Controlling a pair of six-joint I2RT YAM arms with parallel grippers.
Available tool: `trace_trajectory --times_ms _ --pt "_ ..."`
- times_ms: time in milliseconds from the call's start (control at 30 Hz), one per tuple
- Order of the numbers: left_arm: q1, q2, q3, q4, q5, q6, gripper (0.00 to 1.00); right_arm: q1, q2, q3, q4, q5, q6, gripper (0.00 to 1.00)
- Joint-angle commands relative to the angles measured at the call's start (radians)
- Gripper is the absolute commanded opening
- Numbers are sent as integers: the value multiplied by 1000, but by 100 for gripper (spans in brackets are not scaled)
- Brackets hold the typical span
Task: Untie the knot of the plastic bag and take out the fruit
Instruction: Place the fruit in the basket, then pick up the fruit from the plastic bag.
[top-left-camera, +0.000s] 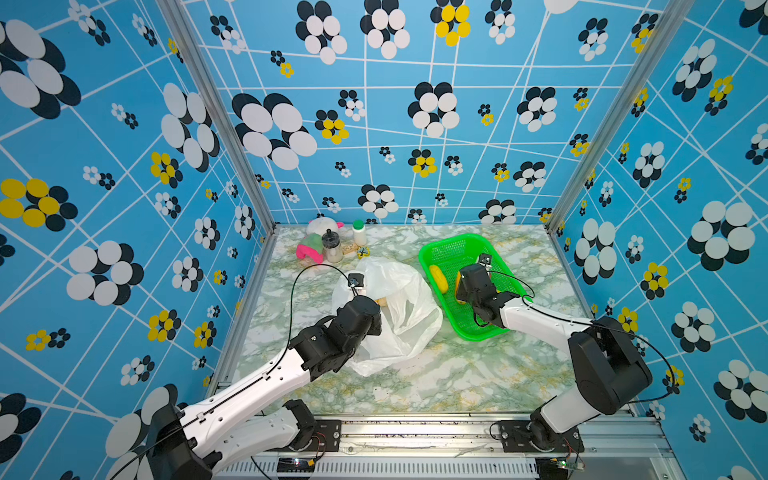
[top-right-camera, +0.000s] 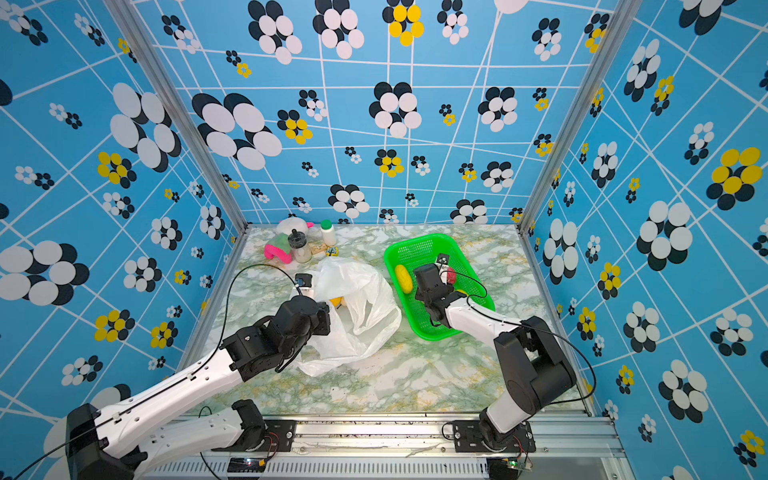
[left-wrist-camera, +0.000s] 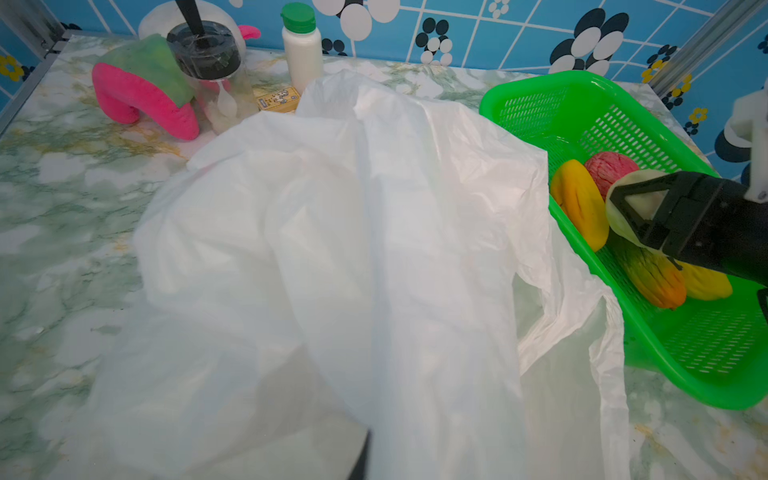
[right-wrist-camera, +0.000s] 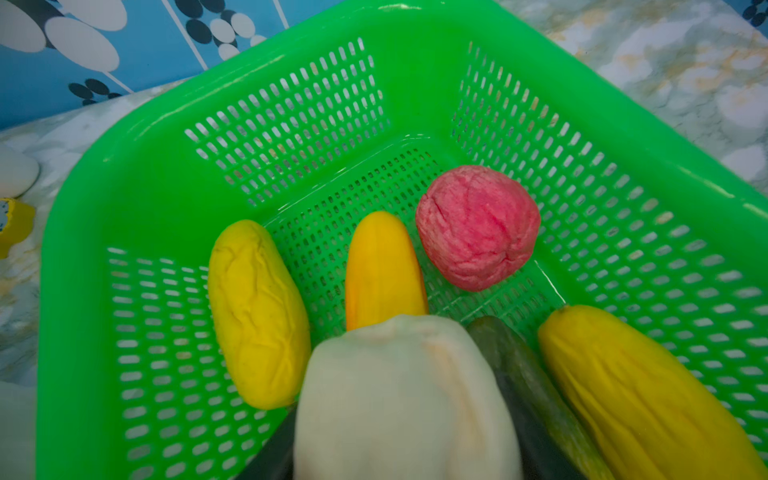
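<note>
The plastic bag (top-left-camera: 399, 320) (top-right-camera: 357, 320) lies crumpled on the table left of the green basket (top-left-camera: 436, 249) (right-wrist-camera: 124, 166). My left gripper (top-left-camera: 368, 296) is shut on the bag's upper edge, and the film drapes across the middle of the left wrist view (left-wrist-camera: 332, 249). A yellow fruit (top-left-camera: 380, 300) shows in the bag's mouth. My right gripper (right-wrist-camera: 399, 436) (left-wrist-camera: 627, 208) is low inside the basket, opening around a cream lumpy fruit (right-wrist-camera: 403, 386). Around it lie a red lumpy fruit (right-wrist-camera: 478, 226), two yellow oblong ones (right-wrist-camera: 257, 311) (right-wrist-camera: 644, 395), an orange one (right-wrist-camera: 382, 270) and a dark green-orange one (left-wrist-camera: 652, 278).
At the back left stand a pink-green plush toy (top-left-camera: 309, 247), a white plush toy (top-left-camera: 324, 226), a clear jar with a black lid (top-left-camera: 331, 245), a white bottle with a green cap (top-left-camera: 359, 232) and a small yellow block (top-left-camera: 363, 251). Patterned walls close three sides.
</note>
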Motion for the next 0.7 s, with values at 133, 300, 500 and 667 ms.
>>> trace_trajectory --times_ms 133,300,500,667 --pt "-113 2 10 80 -27 110 0 8 -84 35 -51 -3 -25 91" --pt "-128 23 -13 140 -10 147 0 84 -193 22 -66 7 -85 99" --pt "-22 116 3 119 76 94 0 340 -438 -43 6 -12 -213 75" --pt "37 183 32 90 120 86 0 503 -420 -90 104 -128 -211 46"
